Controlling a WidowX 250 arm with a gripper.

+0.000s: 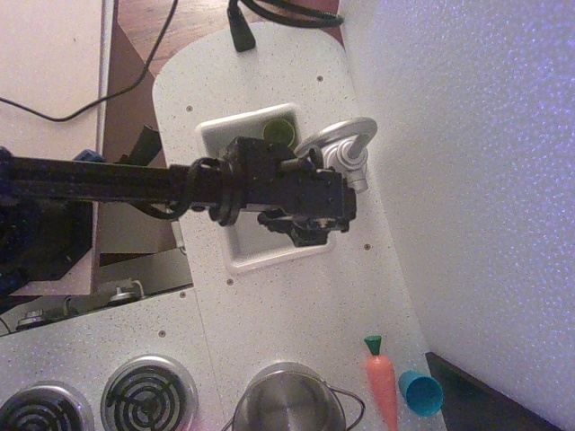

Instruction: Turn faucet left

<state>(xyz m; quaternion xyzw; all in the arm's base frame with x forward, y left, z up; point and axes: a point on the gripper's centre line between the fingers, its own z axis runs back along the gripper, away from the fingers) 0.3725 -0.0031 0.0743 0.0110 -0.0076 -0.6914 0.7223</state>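
Note:
The silver-grey faucet (349,144) stands at the sink's edge next to the white wall. Its arched spout curves over the sink toward the basin's upper corner, and its ribbed base (352,167) is just right of my gripper. My black gripper (310,223) reaches in from the left over the white sink (235,250). Its body lies right against the spout and base. The gripper body hides the fingers, so I cannot tell whether they are open or shut, or whether they touch the faucet.
A green object (279,130) lies in the sink's upper corner. A steel pot (287,400), an orange toy carrot (382,382) and a blue cup (420,392) sit on the counter below. Stove burners (148,392) are at the lower left. Black cables (241,31) lie at the top.

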